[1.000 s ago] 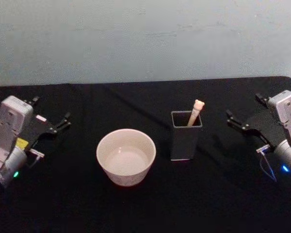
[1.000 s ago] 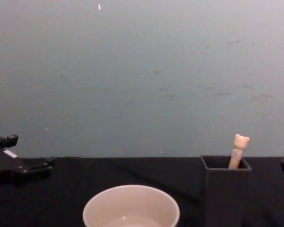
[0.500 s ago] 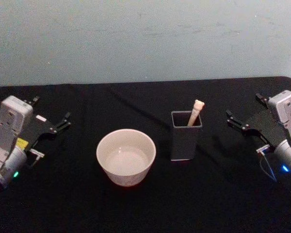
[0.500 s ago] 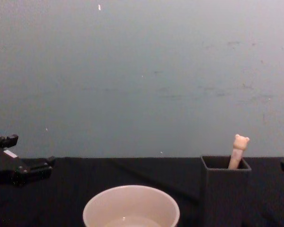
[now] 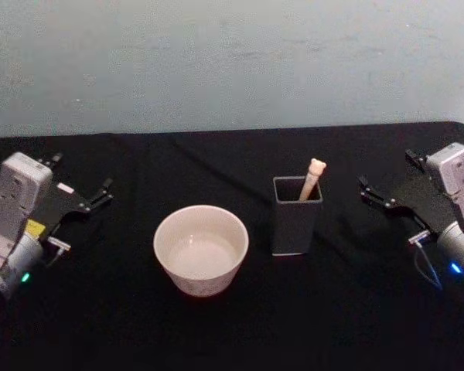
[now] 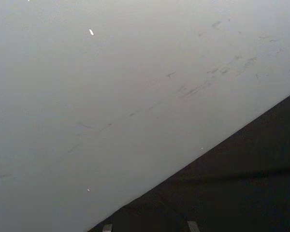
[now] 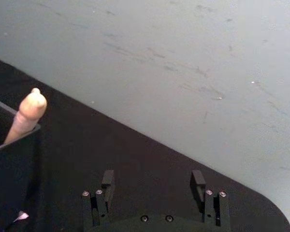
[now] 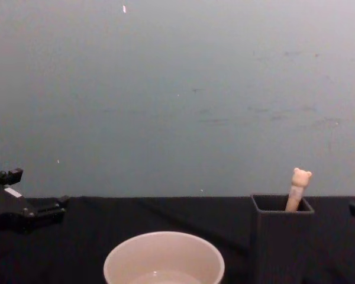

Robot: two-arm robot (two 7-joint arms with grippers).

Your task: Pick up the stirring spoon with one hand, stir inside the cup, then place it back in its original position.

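Your right gripper (image 7: 152,182) has its fingers spread with nothing between them, at the right side of the black table (image 5: 348,309) and apart from the small dark grey square holder (image 5: 295,224). The cream bear-topped stirring spoon (image 5: 312,178) stands tilted inside that holder. The wide cream-white round cup (image 5: 201,249) sits near the holder's left. Your left gripper (image 5: 83,171) is parked far left, fingers likewise parted

Spoon (image 5: 313,177) leans in the holder (image 5: 295,226), cup (image 5: 201,249) beside it, left end effector (image 5: 82,172) and right end effector (image 5: 387,171) far out on the worktop (image 5: 232,332).
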